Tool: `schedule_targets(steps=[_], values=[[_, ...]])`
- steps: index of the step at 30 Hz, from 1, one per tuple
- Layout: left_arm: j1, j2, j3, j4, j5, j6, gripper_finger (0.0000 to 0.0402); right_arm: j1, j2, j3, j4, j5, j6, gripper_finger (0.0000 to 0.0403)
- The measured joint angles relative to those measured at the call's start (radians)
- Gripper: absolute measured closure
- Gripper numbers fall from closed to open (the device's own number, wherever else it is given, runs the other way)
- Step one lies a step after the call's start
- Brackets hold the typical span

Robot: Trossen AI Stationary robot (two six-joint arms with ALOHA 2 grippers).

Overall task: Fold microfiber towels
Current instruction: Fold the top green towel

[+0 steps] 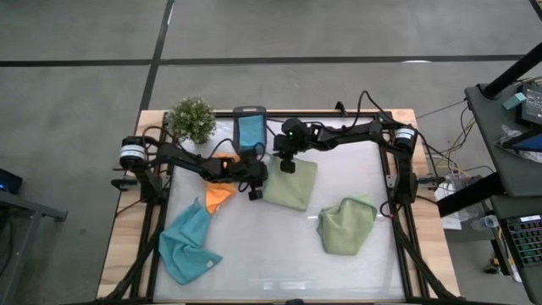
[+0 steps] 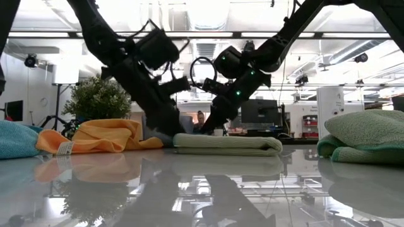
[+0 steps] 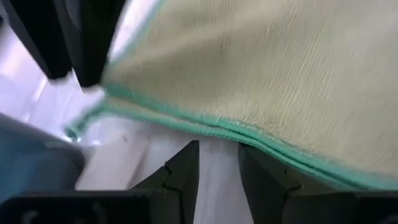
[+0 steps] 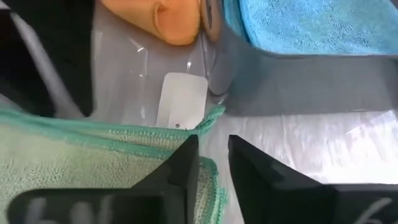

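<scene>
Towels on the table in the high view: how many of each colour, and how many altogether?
Sage green towels: 2, one folded, one bunched
Light blue towels: 2, one loose, one on the dark box
Orange towel: 1
Total: 5

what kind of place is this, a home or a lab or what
Most likely a robotics lab or open workshop, not a home. Two arms are mounted on a framed table over a concrete floor, and the low view shows monitors and ceiling strip lights behind.
</scene>
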Motion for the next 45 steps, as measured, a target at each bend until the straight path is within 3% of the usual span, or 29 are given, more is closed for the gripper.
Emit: schedule_targets(steps=[9,16,26,37,42,45], values=[[-0.018,-0.092,-0.001,-0.014,0.011,0.0,0.0304,0.0,-0.081,0.026,-0.155,0.008,0.031,0.029],[-0.036,-0.085,-0.001,-0.011,0.114,-0.036,0.0304,0.009,-0.176,-0.042,-0.285,0.007,0.058,0.0319],[-0.072,-0.032,-0.002,0.019,0.121,-0.082,0.0304,0.04,-0.241,-0.204,-0.286,0.008,0.14,0.039],[-0.076,0.008,-0.003,-0.018,0.12,-0.13,0.0304,0.08,-0.353,-0.247,-0.332,0.011,0.182,0.0394],[-0.076,0.003,-0.002,-0.02,0.117,-0.128,0.0304,0.143,-0.419,-0.258,-0.327,0.012,0.172,0.0394],[-0.075,-0.012,0.0,-0.019,0.117,-0.124,0.0304,0.202,-0.448,-0.275,-0.302,0.069,0.171,0.0394]])
